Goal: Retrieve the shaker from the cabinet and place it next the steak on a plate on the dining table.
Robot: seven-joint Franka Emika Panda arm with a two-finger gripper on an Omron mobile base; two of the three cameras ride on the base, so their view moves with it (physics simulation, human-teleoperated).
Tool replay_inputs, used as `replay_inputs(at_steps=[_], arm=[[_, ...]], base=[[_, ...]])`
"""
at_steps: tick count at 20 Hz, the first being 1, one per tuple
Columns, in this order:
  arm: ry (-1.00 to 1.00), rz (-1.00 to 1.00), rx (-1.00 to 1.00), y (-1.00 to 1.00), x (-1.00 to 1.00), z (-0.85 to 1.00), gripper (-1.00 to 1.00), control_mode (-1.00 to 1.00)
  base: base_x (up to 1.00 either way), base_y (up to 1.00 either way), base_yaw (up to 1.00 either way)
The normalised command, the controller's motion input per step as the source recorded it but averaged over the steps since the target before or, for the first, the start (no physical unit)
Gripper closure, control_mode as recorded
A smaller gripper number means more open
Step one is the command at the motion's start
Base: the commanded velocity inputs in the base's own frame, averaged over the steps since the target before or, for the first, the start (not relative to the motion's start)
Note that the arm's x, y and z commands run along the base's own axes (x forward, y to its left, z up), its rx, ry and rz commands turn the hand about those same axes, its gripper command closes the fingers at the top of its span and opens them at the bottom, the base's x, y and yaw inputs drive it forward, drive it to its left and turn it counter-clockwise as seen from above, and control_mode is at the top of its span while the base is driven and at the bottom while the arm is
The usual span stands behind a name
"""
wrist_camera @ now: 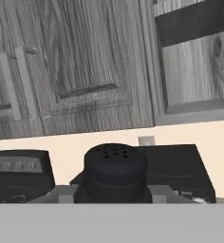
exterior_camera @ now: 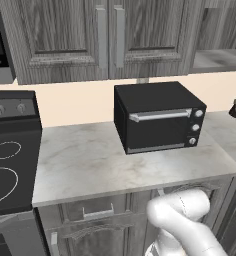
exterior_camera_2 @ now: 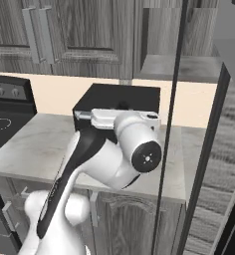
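Gripper [wrist_camera: 115, 197] clamped on shaker [wrist_camera: 115, 172], perforated top facing cam, so already out of cabinet [wrist_camera: 85, 66]. Held upright above counter, in front of toaster oven [exterior_camera: 159, 116], prob. for carry w/o spilling.

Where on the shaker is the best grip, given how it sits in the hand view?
Keep the grip as it is: the gripper is shut on the shaker across its lower body, one finger on each side, leaving the perforated domed top free. The round body suits a side pinch.
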Motion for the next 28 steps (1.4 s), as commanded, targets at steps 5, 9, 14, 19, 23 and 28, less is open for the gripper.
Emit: replay_inputs(at_steps=[5, 9, 14, 19, 23, 28], arm=[[0.0, -0.22, -0.09, 1.0, -0.41, 0.27, 1.0, -1.0], [0.0, -0.16, -0.04, 0.72, -0.58, 0.3, 1.0, -1.0], [-0.02, -0.07, -0.02, 0.68, -0.81, 0.09, 1.0, -1.0], [-0.03, 0.0, -0.02, 0.51, -0.97, 0.0, 1.0, -1.0], [-0.02, 0.0, 0.0, 0.06, -0.25, 0.0, 1.0, 1.0], [0.0, 0.0, 0.0, 0.0, 0.0, 0.0, 1.0, 1.0]], base=[[0.0, 0.0, 0.0], [0.0, 0.0, 0.0], [0.0, 0.0, 0.0], [0.0, 0.0, 0.0], [-0.75, 0.24, 0.0], [-1.0, 0.57, 0.04]])
